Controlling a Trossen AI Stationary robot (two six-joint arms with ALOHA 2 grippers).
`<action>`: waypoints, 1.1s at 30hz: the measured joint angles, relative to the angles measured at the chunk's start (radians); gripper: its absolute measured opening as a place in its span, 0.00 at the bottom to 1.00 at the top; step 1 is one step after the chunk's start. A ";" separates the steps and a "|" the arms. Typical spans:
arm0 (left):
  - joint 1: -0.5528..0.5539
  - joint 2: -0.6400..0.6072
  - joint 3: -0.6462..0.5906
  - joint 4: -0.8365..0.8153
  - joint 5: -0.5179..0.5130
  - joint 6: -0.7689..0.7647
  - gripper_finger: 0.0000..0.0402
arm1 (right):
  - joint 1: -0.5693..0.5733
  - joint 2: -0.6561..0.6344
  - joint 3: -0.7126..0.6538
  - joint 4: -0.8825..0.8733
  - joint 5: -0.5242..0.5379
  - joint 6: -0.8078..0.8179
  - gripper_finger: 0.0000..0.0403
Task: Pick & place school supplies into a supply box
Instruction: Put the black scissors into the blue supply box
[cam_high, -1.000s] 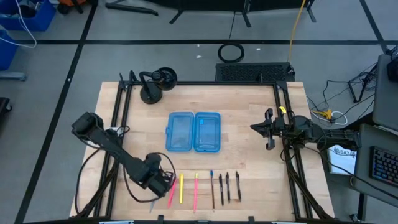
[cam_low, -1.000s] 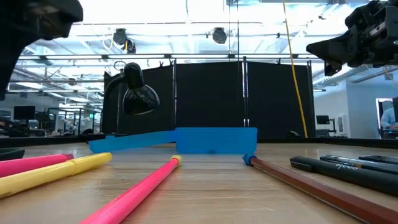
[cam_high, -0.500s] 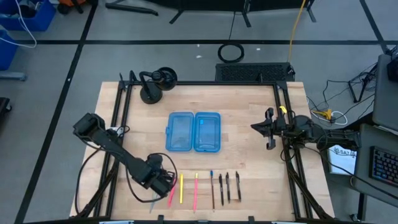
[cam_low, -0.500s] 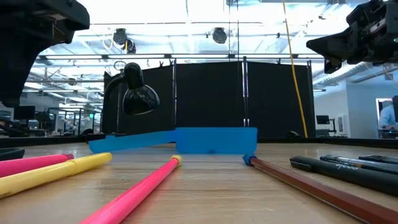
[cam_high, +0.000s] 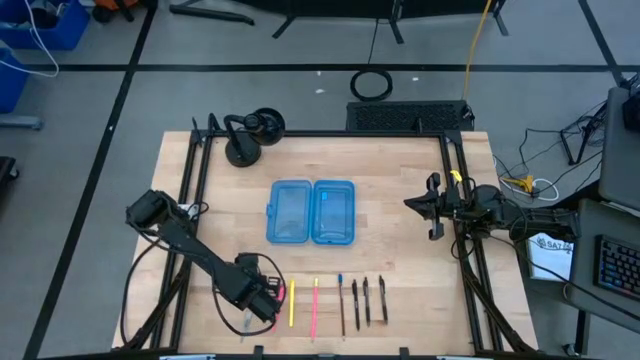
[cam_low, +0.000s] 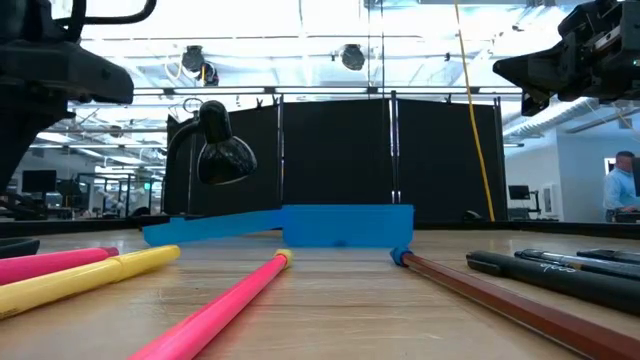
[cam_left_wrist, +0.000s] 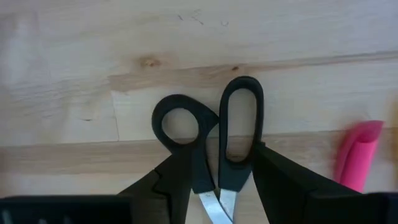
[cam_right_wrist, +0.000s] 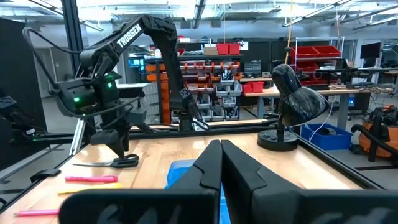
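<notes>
**Black fingers straddle the scissors at the table's front left**

Down low sits the left gripper, jaws parted, one dark finger on each side of the scissors. Those black handles lie flat on the wooden table, loops pointing away from the wrist, blades running back between the fingers. Just beside them, a pink pen. Seen from above, yellow, pink, blue-tipped and black pens line up along the front edge. Mid-table rests the supply box, lying open, well apart from the scissors. Over at the right edge, the right gripper hangs clamped shut, holding nothing.
</notes>
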 joint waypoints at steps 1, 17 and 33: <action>0.000 0.002 0.000 0.000 -0.001 -0.002 0.41 | 0.000 0.000 0.000 0.000 0.000 0.000 0.00; -0.007 0.002 0.000 0.000 -0.035 -0.021 0.41 | 0.000 0.000 0.000 0.000 0.000 0.000 0.00; -0.033 0.002 -0.116 0.141 -0.080 -0.073 0.41 | 0.000 0.000 0.000 0.000 0.000 0.000 0.00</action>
